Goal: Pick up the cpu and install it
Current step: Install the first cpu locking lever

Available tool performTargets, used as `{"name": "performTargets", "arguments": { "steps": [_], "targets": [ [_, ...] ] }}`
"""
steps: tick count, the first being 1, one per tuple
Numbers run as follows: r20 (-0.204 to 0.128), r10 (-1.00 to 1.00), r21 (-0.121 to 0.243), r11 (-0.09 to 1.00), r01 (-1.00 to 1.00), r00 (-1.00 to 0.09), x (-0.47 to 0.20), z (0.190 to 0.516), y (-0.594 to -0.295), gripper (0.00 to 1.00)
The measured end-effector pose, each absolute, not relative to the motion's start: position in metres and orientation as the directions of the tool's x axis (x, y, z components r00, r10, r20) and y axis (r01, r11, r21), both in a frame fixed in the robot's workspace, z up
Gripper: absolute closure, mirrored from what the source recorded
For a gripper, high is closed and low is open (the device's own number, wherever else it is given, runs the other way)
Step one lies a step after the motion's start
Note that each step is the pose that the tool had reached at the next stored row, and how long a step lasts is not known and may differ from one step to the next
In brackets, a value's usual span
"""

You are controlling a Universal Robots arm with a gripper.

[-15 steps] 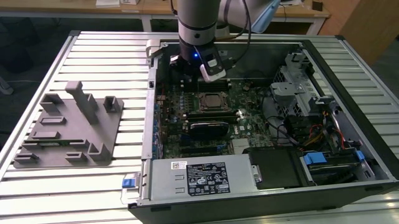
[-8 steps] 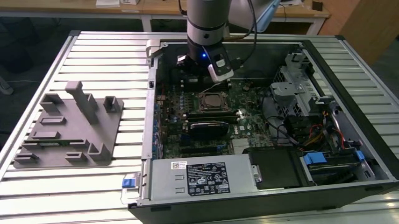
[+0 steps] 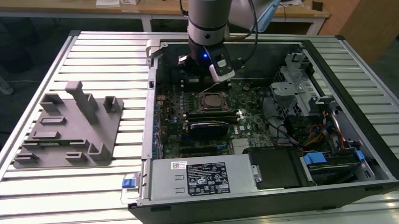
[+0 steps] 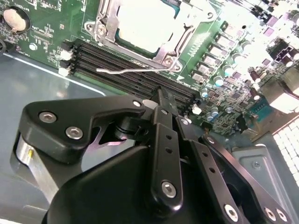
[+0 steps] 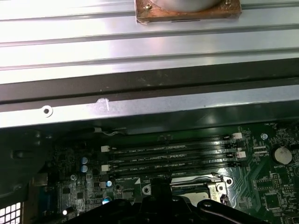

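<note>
The cpu (image 3: 212, 99) lies flat in the metal-framed socket (image 3: 198, 105) on the green motherboard inside the open computer case. In the second wrist view the cpu (image 4: 145, 24) shows a bright silver top inside the metal socket frame (image 4: 105, 21), with the thin wire lever (image 4: 126, 70) lying beside it. My gripper (image 3: 216, 80) hangs just behind the socket, above the memory slots (image 4: 140, 77). Its black fingers (image 4: 162, 100) are pressed together with nothing between them, a short way from the cpu.
A grey plastic tray (image 3: 68, 126) with upright posts sits on the slatted table at the exterior view's left. Inside the case are a power supply (image 3: 199, 178), a black drive (image 3: 277, 165), cables and a metal drive cage (image 3: 299, 84). The case's far wall (image 5: 149, 105) runs near the slots.
</note>
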State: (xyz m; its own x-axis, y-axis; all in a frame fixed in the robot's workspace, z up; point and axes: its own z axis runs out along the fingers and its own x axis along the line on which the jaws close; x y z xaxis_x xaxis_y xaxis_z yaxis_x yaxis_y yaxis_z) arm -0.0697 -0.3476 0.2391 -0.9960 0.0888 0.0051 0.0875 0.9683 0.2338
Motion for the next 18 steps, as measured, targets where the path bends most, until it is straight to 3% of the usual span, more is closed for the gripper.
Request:
{"name": "performTargets", "arguments": {
  "steps": [18],
  "targets": [
    [-0.006, 0.095, 0.234, 0.968, 0.091, -0.995, -0.051, 0.225, -0.348, 0.89]
  ]
}}
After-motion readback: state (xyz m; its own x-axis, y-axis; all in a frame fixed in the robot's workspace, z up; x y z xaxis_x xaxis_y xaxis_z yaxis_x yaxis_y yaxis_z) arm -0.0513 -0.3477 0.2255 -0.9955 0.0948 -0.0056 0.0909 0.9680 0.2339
